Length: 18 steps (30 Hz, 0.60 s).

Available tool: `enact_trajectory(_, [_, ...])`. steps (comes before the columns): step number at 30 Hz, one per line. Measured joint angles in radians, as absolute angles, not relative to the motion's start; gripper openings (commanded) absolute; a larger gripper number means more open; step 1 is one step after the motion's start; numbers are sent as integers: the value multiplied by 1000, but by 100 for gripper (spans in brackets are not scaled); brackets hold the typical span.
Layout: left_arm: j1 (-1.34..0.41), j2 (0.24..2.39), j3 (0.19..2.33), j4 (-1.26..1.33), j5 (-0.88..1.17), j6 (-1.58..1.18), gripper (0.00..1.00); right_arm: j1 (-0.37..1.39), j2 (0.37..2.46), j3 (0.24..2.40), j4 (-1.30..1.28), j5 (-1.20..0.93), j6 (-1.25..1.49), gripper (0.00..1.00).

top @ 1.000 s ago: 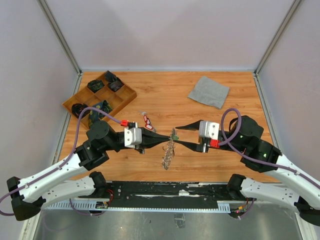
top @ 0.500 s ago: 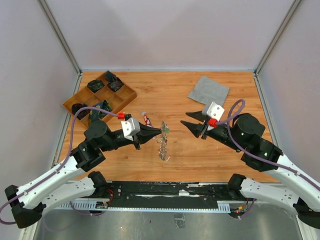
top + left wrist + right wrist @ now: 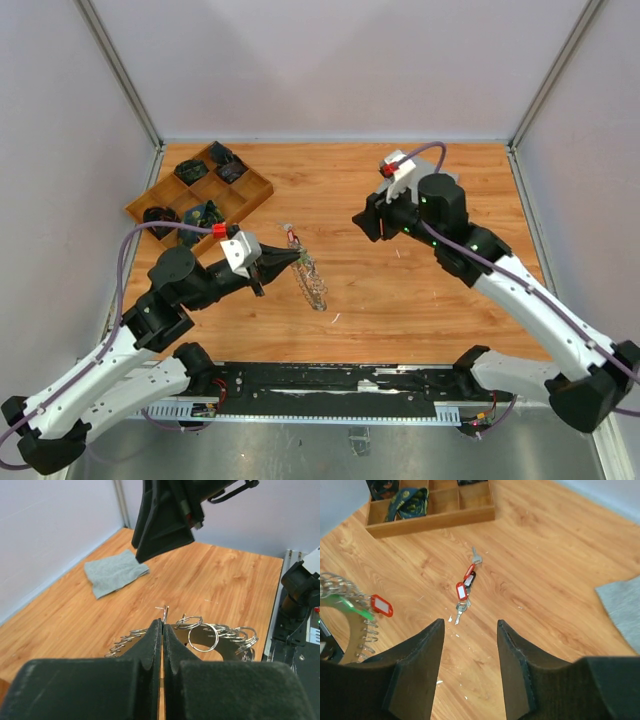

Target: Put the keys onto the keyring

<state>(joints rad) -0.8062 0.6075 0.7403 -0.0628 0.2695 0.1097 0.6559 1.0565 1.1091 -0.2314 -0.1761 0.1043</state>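
Note:
My left gripper (image 3: 298, 259) is shut on the rim of the keyring (image 3: 313, 283), holding the thin silver ring above the table at centre-left. Up close, its fingertips (image 3: 163, 622) pinch the metal edge, and the keyring (image 3: 220, 636) fans out behind them with small split rings. A green tag (image 3: 350, 608) and a red tag (image 3: 382, 606) hang on the keyring (image 3: 342, 630). Loose keys (image 3: 464, 591) with red tags lie on the wood, also visible from above as the keys (image 3: 292, 237). My right gripper (image 3: 362, 222) hovers open and empty to the right of them, its jaws (image 3: 470, 625) apart.
A wooden compartment tray (image 3: 262, 190) with dark items stands at the back left. A grey cloth (image 3: 116, 572) lies at the back right, under my right arm. White specks dot the wood near the keys. Side walls enclose the table.
My right gripper has pulled away from the keyring, come down and swung toward the back, to the right of the loose keys. My left gripper has moved left with the keyring.

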Motion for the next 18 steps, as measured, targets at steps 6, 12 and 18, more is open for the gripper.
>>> enact_trajectory(6, [-801,581,770,-127,221,112,1,653,1290,1164,-234,-189,170,49])
enact_trajectory(12, [-800,571,857,-189,180,128,0,653,1536,1188,-178,-223,265,48])
enact_trajectory(18, [-800,552,909,-223,165,139,1,654,1817,1325,-143,-303,310,46])
